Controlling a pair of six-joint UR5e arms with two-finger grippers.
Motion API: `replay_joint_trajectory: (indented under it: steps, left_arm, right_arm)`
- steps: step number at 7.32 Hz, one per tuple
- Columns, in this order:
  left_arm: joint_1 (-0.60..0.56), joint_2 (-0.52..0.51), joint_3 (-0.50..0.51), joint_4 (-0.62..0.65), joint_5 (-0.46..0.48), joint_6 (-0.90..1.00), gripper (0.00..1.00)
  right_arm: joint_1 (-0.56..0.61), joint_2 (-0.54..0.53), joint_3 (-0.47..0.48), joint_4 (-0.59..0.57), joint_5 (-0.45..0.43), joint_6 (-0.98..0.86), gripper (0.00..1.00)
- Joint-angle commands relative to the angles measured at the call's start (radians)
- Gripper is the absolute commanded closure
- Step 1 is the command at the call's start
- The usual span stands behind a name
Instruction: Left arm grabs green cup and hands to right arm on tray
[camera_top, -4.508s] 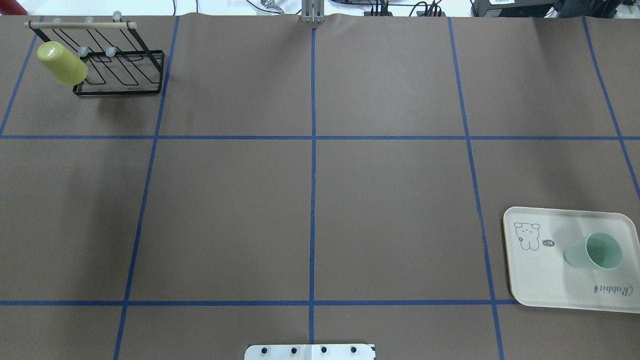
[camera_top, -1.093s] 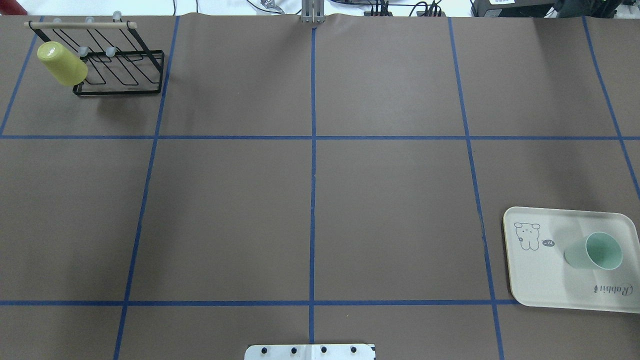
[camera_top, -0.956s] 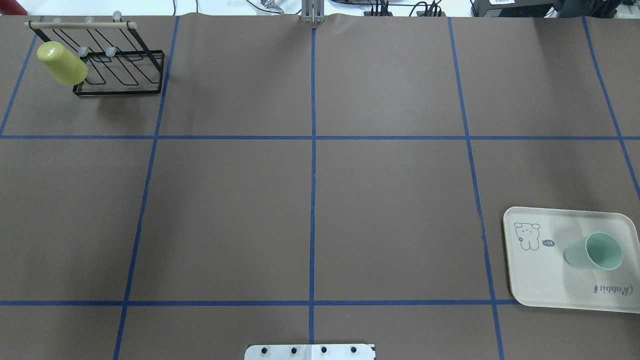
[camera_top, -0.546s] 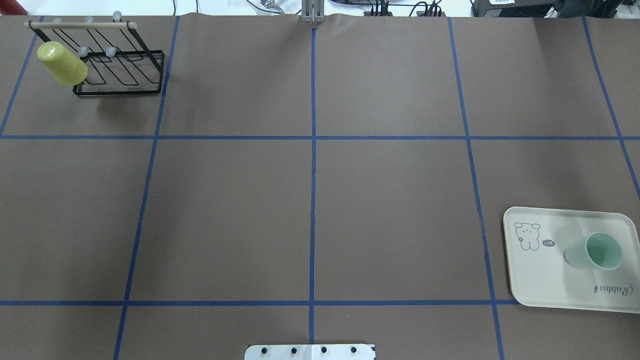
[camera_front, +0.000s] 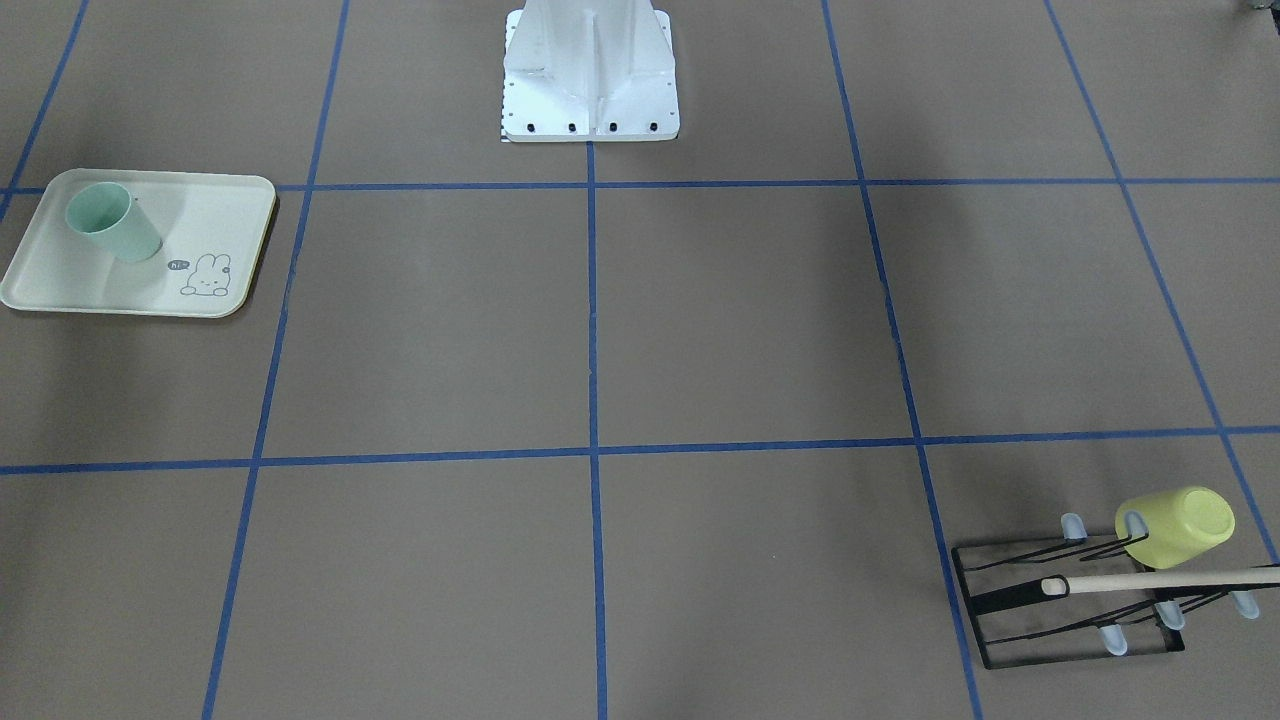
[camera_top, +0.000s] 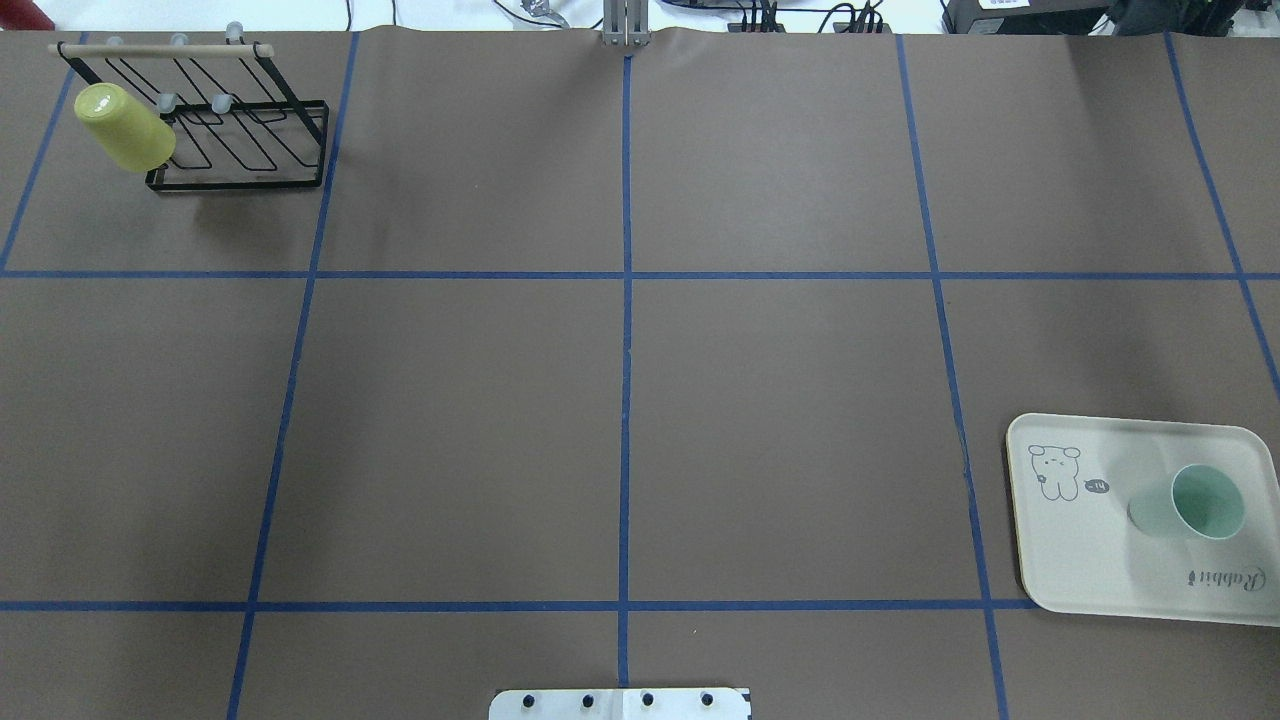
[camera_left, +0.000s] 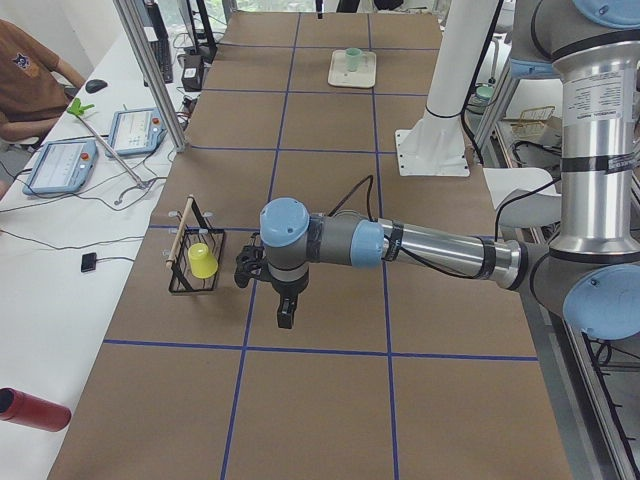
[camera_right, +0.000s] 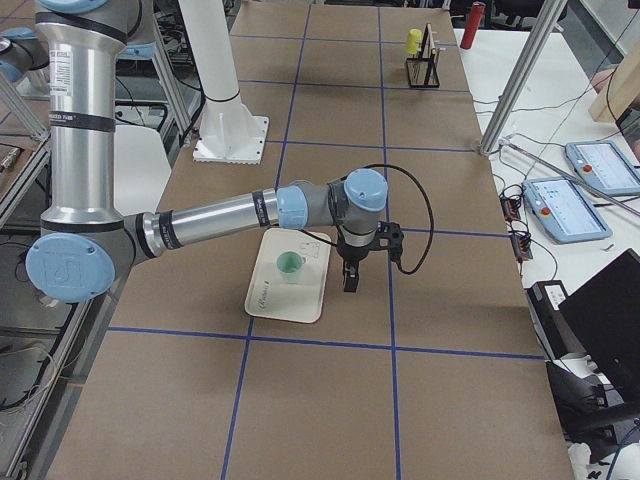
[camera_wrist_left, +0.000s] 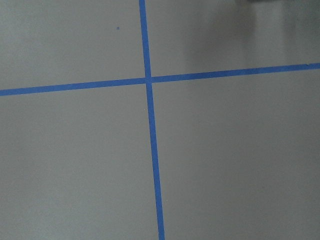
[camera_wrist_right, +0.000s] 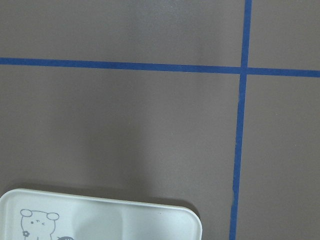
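Right gripper (camera_right: 351, 281) hangs near tray (camera_right: 272, 300); open or closed, you cannot tell. Green cup (camera_top: 1190, 503) stands upright on it. Pull away straight up, don't clip the cup.

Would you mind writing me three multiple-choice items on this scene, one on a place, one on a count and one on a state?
1. Where is the green cup?
A. on the cream tray
B. on the bare table
C. on a shelf

2. How many cups are in view?
A. one
B. two
C. three

3. How does the yellow cup sit?
A. upright, mouth up
B. lying flat on its side
C. bottom up on the black wire rack

Answers:
1 A, it stands inside the tray's rim.
2 B, there is one green and one yellow.
3 C, its closed base faces up on the rack.
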Motion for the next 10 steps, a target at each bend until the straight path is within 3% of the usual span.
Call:
replay_joint_trajectory:
  steps: [1, 10]
  left_arm:
    - [-0.001, -0.001, -0.004, -0.033, 0.0, -0.001, 0.0]
    - [0.002, -0.007, -0.03, -0.063, 0.0, -0.001, 0.0]
  right_arm:
    - [0.0, 0.032, -0.006, -0.001, 0.001, -0.007, 0.0]
    - [0.001, 0.037, -0.002, 0.002, 0.012, 0.001, 0.0]
